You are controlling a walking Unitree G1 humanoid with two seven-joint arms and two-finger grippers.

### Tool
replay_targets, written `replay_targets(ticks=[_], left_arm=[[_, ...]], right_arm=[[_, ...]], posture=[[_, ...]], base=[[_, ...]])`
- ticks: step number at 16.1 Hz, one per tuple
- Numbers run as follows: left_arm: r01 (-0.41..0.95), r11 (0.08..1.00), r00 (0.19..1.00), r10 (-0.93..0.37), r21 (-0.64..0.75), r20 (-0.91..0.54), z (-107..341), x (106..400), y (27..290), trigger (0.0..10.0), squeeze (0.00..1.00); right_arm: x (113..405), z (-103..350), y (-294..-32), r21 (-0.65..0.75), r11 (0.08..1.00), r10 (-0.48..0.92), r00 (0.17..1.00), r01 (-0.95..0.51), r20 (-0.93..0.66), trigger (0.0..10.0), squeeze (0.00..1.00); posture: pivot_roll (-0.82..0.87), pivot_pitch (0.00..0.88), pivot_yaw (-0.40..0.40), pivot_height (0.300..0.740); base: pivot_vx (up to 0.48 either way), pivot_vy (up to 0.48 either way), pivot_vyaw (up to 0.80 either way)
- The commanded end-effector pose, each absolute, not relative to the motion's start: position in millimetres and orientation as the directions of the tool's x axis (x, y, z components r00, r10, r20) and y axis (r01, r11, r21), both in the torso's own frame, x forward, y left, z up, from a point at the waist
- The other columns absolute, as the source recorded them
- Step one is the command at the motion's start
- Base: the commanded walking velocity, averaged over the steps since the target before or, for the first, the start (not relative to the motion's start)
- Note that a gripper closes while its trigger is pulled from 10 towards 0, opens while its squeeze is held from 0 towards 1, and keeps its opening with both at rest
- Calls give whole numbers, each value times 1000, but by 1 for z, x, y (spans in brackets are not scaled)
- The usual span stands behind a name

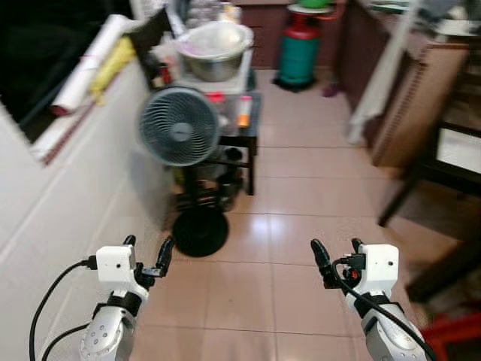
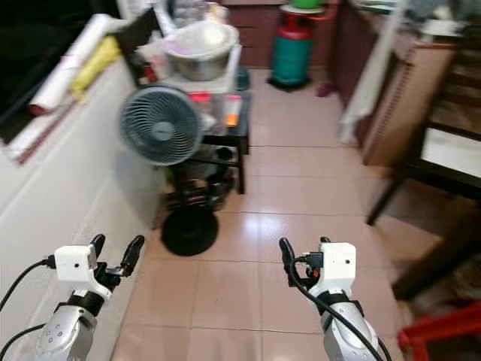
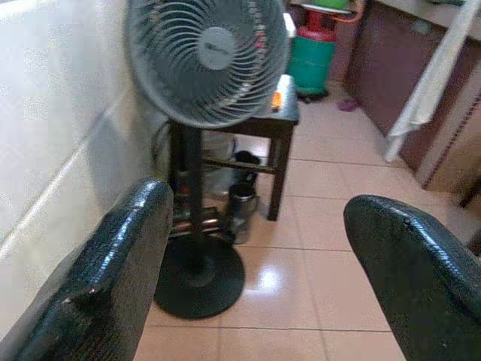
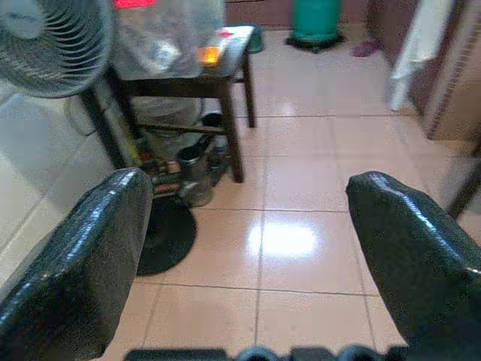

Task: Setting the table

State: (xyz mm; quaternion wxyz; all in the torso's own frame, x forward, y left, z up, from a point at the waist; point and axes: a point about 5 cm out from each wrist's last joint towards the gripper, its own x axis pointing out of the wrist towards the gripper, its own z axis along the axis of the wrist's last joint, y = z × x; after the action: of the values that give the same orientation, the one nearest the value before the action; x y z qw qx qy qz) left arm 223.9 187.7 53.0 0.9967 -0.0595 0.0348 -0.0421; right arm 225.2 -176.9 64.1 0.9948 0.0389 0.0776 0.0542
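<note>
Tiled floor [image 1: 301,226] beyond spread fingers [image 1: 164,254]

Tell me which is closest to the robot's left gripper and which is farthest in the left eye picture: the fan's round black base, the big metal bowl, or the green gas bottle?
From the left gripper:
1. Fan's black base, on the floor just ahead, by the wall.
2. Metal bowl, up on the small table behind the fan.
3. Green gas bottle, at the far end of the floor, more to the right.

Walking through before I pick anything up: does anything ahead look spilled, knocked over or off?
Nothing looks spilled or toppled. The fan stands upright beside the cluttered small table, and the tiled floor looks dry. Both grippers, left and right, are open.
</note>
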Motion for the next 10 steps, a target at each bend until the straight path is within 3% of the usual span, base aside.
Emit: replay_targets(ticks=[1, 4, 10], left_arm=[[72, 991, 995, -79, -113, -55, 57, 225, 192, 10000, 0], [7, 993, 999, -13, -119, -46, 58, 224, 198, 10000, 0], [37, 993, 998, -42, -115, -43, 61, 230, 195, 10000, 0]], right_arm=[[227, 71, -174, 81, 992, 109, 987, -100, -118, 10000, 0], [224, 70, -176, 64, 997, 53, 993, -46, -109, 10000, 0], [226, 72, -176, 39, 999, 34, 995, -30, -94, 10000, 0]], posture=[[-18, 0, 66, 740], [-22, 0, 73, 740], [-26, 0, 77, 740]], base=[[0, 0, -800], [0, 0, -800], [0, 0, -800]])
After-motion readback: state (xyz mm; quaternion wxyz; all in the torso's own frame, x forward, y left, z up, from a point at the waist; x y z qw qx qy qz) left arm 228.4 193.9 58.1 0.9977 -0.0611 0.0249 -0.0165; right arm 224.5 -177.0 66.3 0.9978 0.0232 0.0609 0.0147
